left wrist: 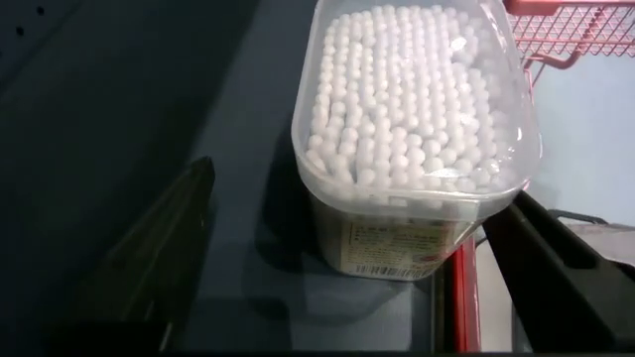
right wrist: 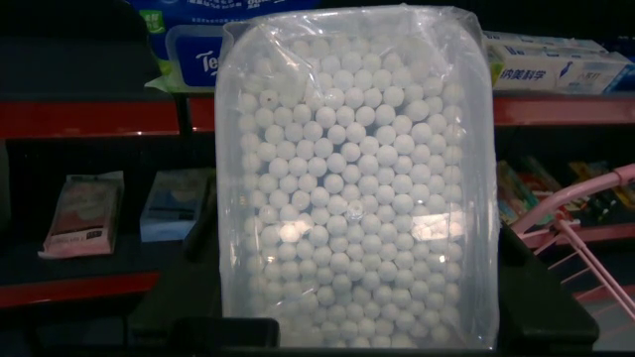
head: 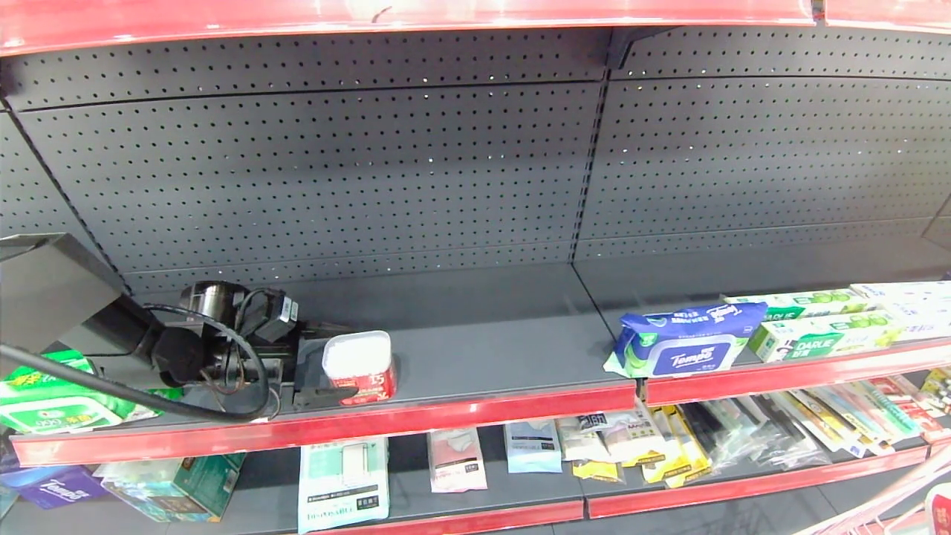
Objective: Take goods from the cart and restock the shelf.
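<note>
The cotton swab box (head: 359,368) stands upright, lid up, its long side running along the shelf's (head: 483,357) red front edge, close to that edge. It sits between the spread fingers of the left gripper (head: 338,362). A wipes pack (head: 683,338) and toothpaste cartons (head: 817,334) lie well apart, toward the right end. Away from the shelf, the right gripper (right wrist: 357,248) pinches a second swab box (right wrist: 357,149).

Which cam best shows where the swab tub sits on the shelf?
Head view: the whole swab tub stands upright on the shelf near its red edge, between the open fingers of the left gripper. Left wrist view gives a close-up of its top and label. Right wrist view has a second tub, in the right gripper.
</note>
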Controlling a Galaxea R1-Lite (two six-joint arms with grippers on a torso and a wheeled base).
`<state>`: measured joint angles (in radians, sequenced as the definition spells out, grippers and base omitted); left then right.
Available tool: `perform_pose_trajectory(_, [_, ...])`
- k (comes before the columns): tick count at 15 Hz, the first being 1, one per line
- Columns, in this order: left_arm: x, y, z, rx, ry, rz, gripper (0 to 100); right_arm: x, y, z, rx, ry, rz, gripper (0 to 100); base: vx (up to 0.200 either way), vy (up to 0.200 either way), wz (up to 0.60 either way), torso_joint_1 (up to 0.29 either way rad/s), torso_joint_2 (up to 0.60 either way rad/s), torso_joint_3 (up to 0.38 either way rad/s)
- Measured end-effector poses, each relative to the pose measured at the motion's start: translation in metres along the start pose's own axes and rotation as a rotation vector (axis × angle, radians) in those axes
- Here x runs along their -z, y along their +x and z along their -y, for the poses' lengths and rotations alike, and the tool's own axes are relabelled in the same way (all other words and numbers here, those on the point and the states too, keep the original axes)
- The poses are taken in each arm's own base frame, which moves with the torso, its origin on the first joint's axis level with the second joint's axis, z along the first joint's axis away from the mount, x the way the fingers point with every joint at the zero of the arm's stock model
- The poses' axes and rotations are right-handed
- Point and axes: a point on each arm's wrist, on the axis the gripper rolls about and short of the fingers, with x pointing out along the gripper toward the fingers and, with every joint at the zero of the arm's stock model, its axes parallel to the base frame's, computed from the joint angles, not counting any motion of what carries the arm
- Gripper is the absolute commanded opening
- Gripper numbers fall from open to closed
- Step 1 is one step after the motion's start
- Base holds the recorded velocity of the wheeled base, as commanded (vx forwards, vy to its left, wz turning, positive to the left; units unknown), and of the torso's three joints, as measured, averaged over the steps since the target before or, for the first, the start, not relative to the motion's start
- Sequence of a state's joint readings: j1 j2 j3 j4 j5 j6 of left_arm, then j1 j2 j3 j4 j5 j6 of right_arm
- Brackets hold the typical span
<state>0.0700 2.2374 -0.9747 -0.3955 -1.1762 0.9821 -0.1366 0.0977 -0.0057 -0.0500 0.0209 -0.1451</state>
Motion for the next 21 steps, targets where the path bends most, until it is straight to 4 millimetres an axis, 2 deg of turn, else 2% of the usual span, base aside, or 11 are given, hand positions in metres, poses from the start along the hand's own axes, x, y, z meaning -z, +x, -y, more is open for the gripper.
perform_pose_trajectory(2, [-0.005, -0.002, 0.002, 0.015, 0.001, 0.025, 100, 0.000, 0.000, 0.000, 0.000, 0.000, 0.001, 0, 0.000, 0.000, 0.00, 0.000, 0.00, 0.000])
perform_pose_trajectory(6, [-0.029, -0.011, 0.009, 0.031, 0.009, 0.071, 100, 0.000, 0.000, 0.000, 0.000, 0.000, 0.001, 0, 0.000, 0.000, 0.00, 0.000, 0.00, 0.000])
perform_pose_trajectory(9, [-0.061, -0.018, 0.013, 0.028, -0.076, 0.083, 100, 0.000, 0.000, 0.000, 0.000, 0.000, 0.000, 0, 0.000, 0.000, 0.00, 0.000, 0.00, 0.000])
perform_pose_trajectory(12, [-0.087, -0.024, -0.001, -0.095, -0.070, 0.031, 100, 0.000, 0.000, 0.000, 0.000, 0.000, 0.000, 0, 0.000, 0.000, 0.00, 0.000, 0.00, 0.000])
perform_pose_trajectory(15, [-0.104, -0.034, -0.017, -0.332, -0.076, -0.011, 100, 0.000, 0.000, 0.000, 0.000, 0.001, 0.000, 0, 0.000, 0.000, 0.00, 0.000, 0.00, 0.000])
perform_pose_trajectory(16, [-0.112, -0.036, -0.023, -0.471, -0.117, -0.014, 100, 0.000, 0.000, 0.000, -0.001, 0.015, 0.001, 0, 0.000, 0.000, 0.00, 0.000, 0.00, 0.000])
perform_pose_trajectory(18, [-0.128, -0.037, -0.032, -0.859, -0.268, 0.033, 100, 0.000, 0.000, 0.000, 0.000, 0.040, 0.001, 0, 0.000, 0.000, 0.00, 0.000, 0.00, 0.000])
perform_pose_trajectory(20, [-0.140, -0.033, -0.031, -1.120, -0.384, 0.109, 100, 0.000, 0.000, 0.000, -0.008, 0.045, 0.000, 0, 0.000, 0.000, 0.00, 0.000, 0.00, 0.000])
perform_pose_trajectory(21, [-0.143, -0.035, -0.026, -1.236, -0.407, 0.092, 100, 0.000, 0.000, 0.000, -0.015, 0.055, 0.002, 0, 0.000, 0.000, 0.00, 0.000, 0.00, 0.000])
